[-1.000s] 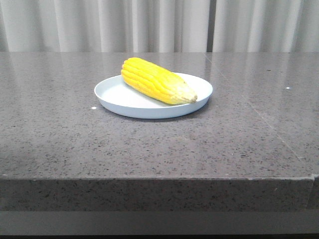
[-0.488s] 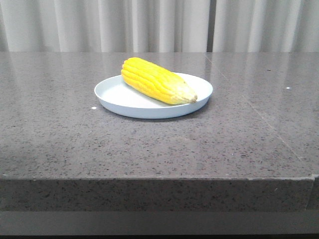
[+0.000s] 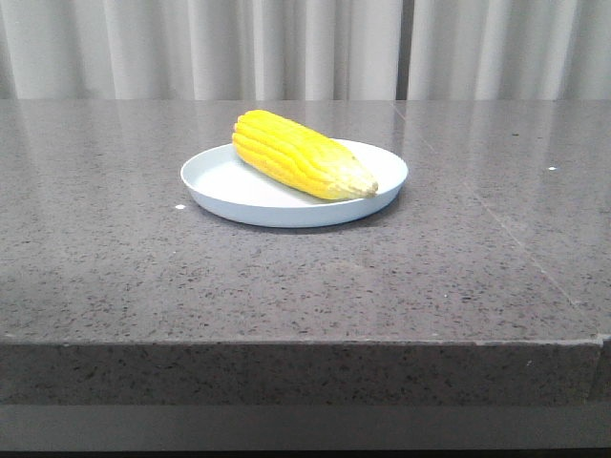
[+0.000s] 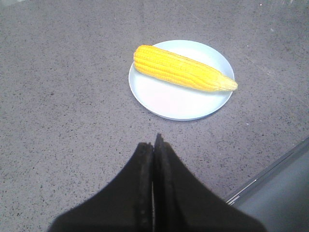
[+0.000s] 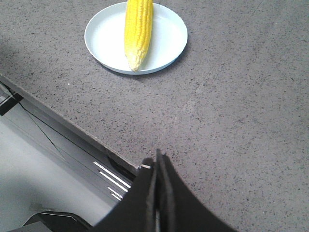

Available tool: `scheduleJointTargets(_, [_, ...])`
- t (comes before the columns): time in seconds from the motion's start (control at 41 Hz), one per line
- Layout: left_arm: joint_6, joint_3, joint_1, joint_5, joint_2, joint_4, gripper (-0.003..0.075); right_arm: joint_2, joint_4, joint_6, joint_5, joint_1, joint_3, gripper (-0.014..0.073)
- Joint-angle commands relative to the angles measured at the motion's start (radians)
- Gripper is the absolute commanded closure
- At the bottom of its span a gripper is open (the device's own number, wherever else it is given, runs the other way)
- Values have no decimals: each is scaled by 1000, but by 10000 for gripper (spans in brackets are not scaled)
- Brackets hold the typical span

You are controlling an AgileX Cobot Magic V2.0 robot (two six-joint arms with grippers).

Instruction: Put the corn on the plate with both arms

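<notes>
One corn cob is lying diagonally across the pale blue-white plate on the speckled grey stone tabletop, its blunt end sitting at the plate's far rim and its paler tapered tip reaching the rim on the robot's right. Neither arm is appearing in the front view. In the wrist views, the left gripper is hanging above bare tabletop near the plate with its dark fingers pressed together and holding nothing, while the right gripper is hovering well apart from the plate, close to the table's front edge, its fingers likewise closed flat against each other and empty. With the cob resting inside the rim and both tools clear of it, the placing appears to be done. Should the cob need lifting again, it is looking stiff and moderately weighty, with ridged kernel rows that should be giving the pads some purchase, though its rounded body is likely to roll on the smooth plate. The thick middle section seems the surest place to take hold, gripped across the width; the narrow tip is offering less surface and would probably be letting the cob swing. Behind the table, pale curtains are hanging in folds.
</notes>
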Motion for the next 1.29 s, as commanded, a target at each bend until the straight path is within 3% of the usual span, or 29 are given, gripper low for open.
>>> scheduleJointTargets(0.0, [-9,-25,-6,-62,-1,6,741,5,-13,-5,-57,2,-20,680])
scheduleJointTargets(0.585, [-9,-13,1,-67,-8,6,741,5,-13,-5,-58,2,-20,680])
scheduleJointTargets(0.829, [-9,103,178,-81,-121,14,741,5,-13,-5,-58,2,-20,680])
scheduleJointTargets(1.268, [-8,698,484,-576,-596,-34,741,5,-13,-5,-58,2,-20,680])
